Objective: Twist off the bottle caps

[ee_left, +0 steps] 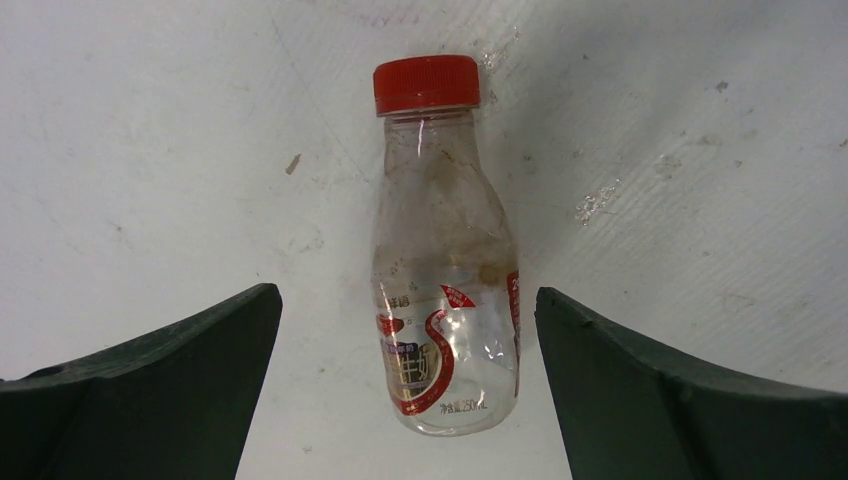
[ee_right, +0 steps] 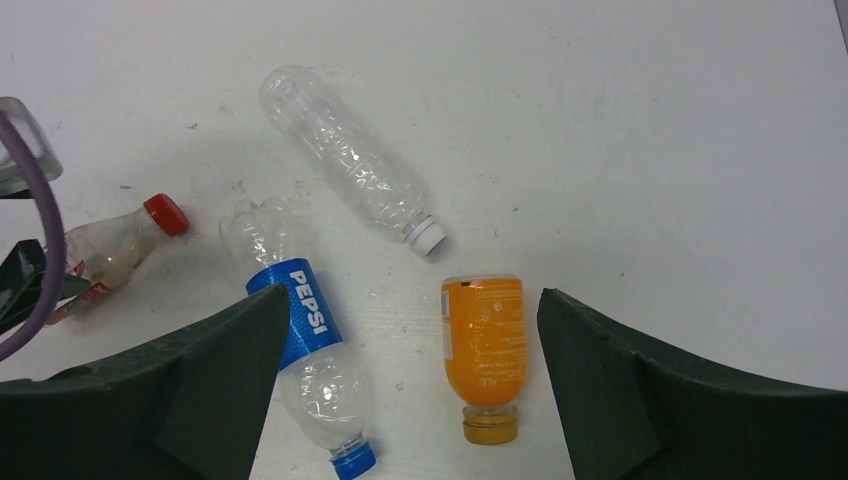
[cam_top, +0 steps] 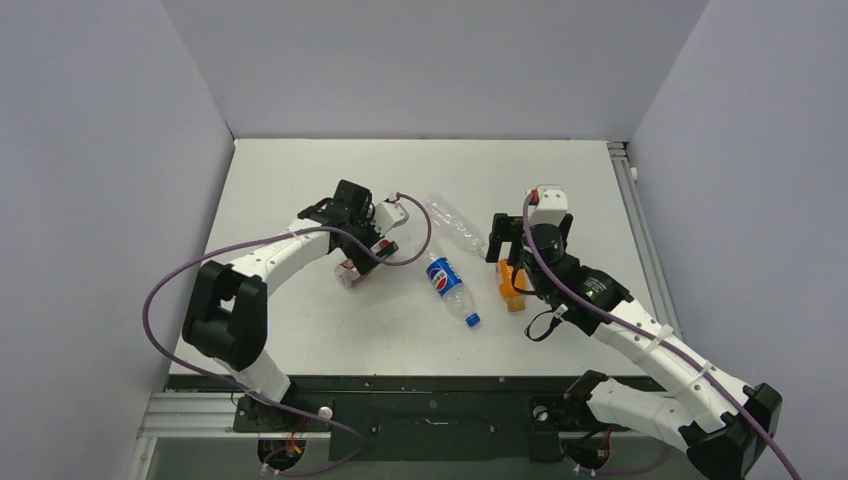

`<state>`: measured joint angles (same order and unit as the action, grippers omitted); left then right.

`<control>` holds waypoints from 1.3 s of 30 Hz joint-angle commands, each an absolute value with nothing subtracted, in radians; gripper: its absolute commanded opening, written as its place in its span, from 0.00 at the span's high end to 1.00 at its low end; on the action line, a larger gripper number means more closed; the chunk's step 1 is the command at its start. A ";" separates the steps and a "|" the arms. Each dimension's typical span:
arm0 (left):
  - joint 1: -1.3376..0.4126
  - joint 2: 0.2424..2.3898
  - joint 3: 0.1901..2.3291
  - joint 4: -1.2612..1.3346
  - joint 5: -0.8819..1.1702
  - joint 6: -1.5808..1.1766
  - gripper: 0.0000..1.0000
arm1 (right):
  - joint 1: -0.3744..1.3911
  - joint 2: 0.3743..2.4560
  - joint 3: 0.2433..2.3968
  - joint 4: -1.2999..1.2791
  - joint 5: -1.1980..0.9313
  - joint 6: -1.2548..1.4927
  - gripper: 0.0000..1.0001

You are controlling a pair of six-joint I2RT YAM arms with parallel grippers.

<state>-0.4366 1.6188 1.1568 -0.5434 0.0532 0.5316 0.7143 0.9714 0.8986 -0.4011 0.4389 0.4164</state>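
All the bottles lie on their sides on the white table. The short clear bottle with a reddish label and red cap lies under my open left gripper, between the fingers and untouched. My open right gripper hovers over the squat orange bottle, whose yellow-gold cap is on. To its left lies the Pepsi bottle with a blue cap. Farther off lies the clear unlabelled bottle with a white cap.
In the top view the bottles cluster mid-table between the left gripper and right gripper. Grey walls enclose the table on three sides. A purple cable loops beside the left wrist.
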 commanded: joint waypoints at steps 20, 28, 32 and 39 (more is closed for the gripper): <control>-0.339 1.833 1.272 -0.787 0.384 0.490 0.25 | 0.724 0.955 0.943 -0.371 0.447 0.428 0.13; -0.402 1.787 1.183 -0.697 0.315 0.455 0.32 | 0.724 0.956 0.947 -0.368 0.441 0.425 0.13; -0.412 1.786 1.188 -0.682 0.303 0.428 0.50 | 0.723 0.964 0.954 -0.360 0.426 0.435 0.15; -0.402 1.669 1.293 -0.773 0.404 0.381 0.83 | 0.724 0.980 0.992 -0.365 0.392 0.477 0.16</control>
